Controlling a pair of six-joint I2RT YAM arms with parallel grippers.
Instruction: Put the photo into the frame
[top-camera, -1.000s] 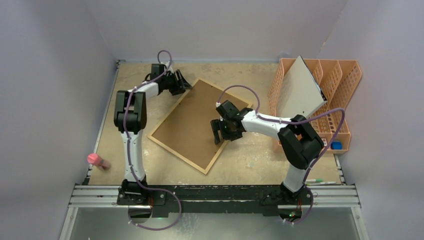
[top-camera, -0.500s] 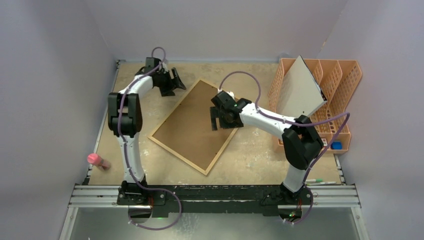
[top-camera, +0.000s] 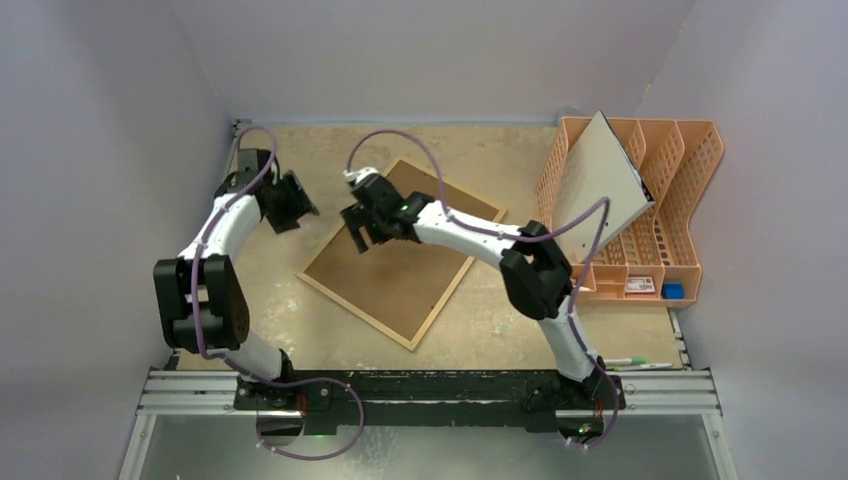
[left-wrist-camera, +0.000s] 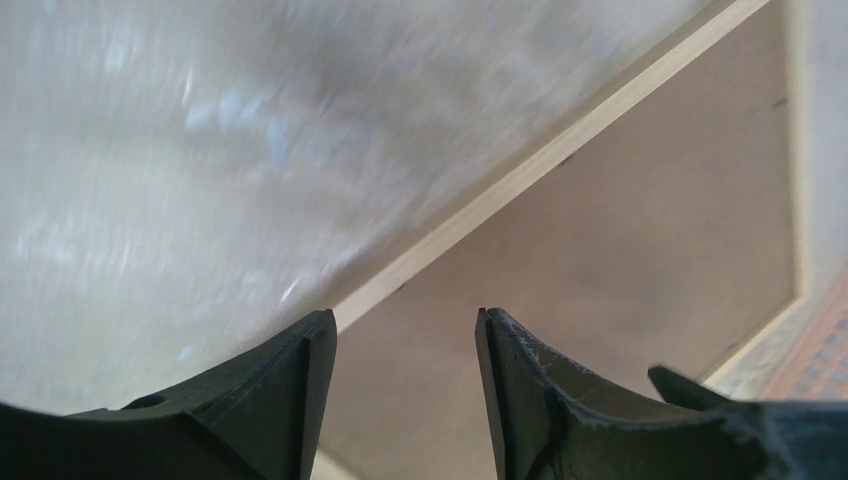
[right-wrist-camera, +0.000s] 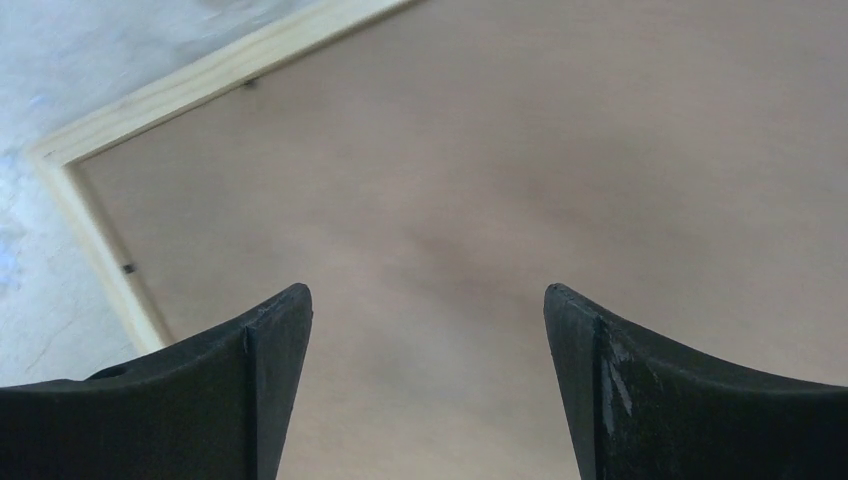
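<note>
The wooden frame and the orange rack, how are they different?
The frame lies flat on the table, back side up; the rack stands upright at the table's right side. The frame's back is a plain brown sheet edged in pale wood; the rack is orange plastic full of holes. The frame is one flat piece; the rack has several compartments, with a grey-white board leaning in it. Both sit on the same table.

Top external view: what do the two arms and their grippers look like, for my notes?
The left arm and right arm have white links with bulky black joints, and a thin purple cable loops along each. The left gripper and right gripper are black, with matte, wedge-shaped fingers.
</note>
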